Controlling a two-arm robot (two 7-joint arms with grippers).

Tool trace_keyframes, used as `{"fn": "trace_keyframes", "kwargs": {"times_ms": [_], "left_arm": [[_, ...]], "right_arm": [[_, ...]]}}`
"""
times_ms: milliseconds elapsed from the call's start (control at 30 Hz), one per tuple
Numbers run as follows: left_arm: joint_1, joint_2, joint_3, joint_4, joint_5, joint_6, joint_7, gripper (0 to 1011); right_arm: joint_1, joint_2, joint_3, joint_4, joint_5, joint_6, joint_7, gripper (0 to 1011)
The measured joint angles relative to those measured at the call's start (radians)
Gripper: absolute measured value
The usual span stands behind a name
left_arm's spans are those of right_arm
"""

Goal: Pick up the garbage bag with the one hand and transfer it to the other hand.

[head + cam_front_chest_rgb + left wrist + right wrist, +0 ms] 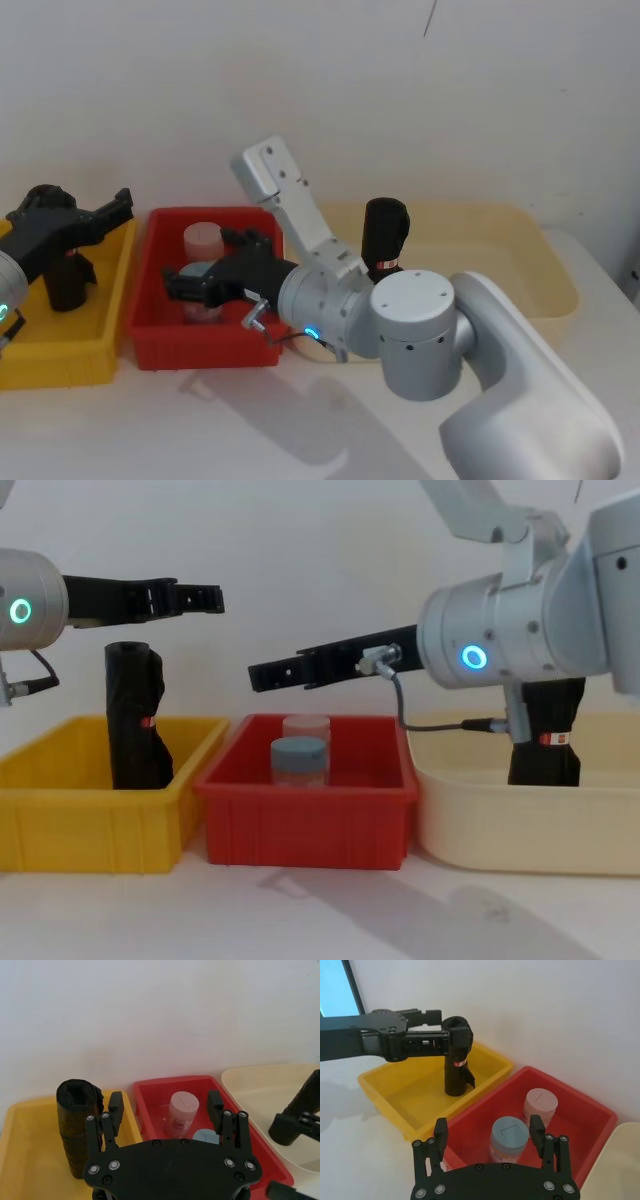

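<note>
Your chest-view stock: garbage bag (555, 712) upright in cream bin (500, 820) (partly behind right arm (520, 645)); left gripper (205, 598) above yellow bin (80, 825); right gripper (262, 675) above red bin (300, 830), two jars (300, 762) inside.

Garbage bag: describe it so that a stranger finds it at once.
Of the three bins, take the cream bin on the robot's right. The garbage bag stands inside: a straight black roll with a red-and-white band, while the roll in the yellow bin bulges.

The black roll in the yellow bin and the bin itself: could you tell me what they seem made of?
The black roll looks like thin plastic film, matte and creased, wound in layers. The yellow bin seems moulded hard plastic, smooth with a slight sheen.
</note>
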State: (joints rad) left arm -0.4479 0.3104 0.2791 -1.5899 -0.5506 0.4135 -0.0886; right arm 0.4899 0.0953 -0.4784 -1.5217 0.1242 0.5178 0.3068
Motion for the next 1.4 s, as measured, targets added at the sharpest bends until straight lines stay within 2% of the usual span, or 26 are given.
{"fn": "trace_keyframes", "kwargs": {"times_ms": [467,1400], "left_arm": [[0.000,0.000,0.000,0.000,0.000,0.000,0.000,1001],[0.000,0.000,0.000,0.000,0.000,0.000,0.000,1001]], "right_arm": [[0.034,-0.047,-0.005,0.108,-0.023,-0.008,-0.023,1000],[0.071,-0.103,0.014,0.255,-0.051,-0.011,-0.060,1000]]}}
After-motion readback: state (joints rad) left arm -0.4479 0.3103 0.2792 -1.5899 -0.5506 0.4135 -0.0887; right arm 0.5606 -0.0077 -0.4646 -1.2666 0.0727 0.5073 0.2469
